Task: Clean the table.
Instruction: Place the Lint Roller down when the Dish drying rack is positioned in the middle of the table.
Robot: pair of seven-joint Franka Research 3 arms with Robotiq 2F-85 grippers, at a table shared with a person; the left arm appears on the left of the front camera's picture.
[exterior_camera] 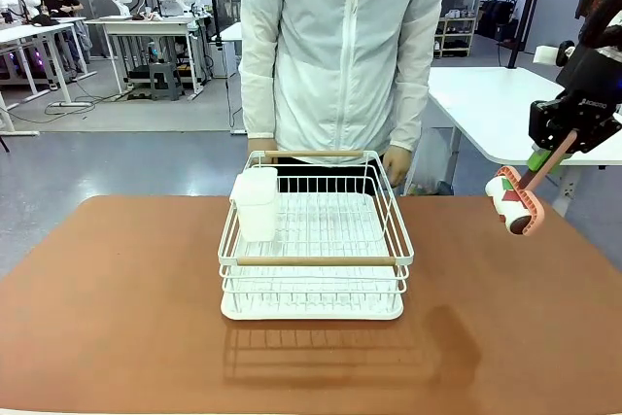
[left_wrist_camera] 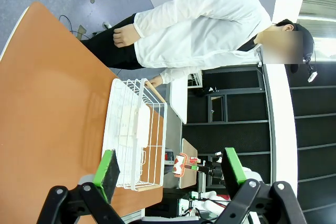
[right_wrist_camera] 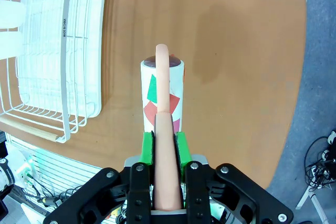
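Right fingers (right_wrist_camera: pixel 164 145) clamp a lint roller's pink handle (right_wrist_camera: pixel 163 129) above the table (right_wrist_camera: pixel 236 77); left fingers (left_wrist_camera: pixel 173 169) spread apart.

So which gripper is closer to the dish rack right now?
The right one. The left gripper hovers open farther from the dish rack; the right gripper, shut on the lint roller, hangs off to its right.
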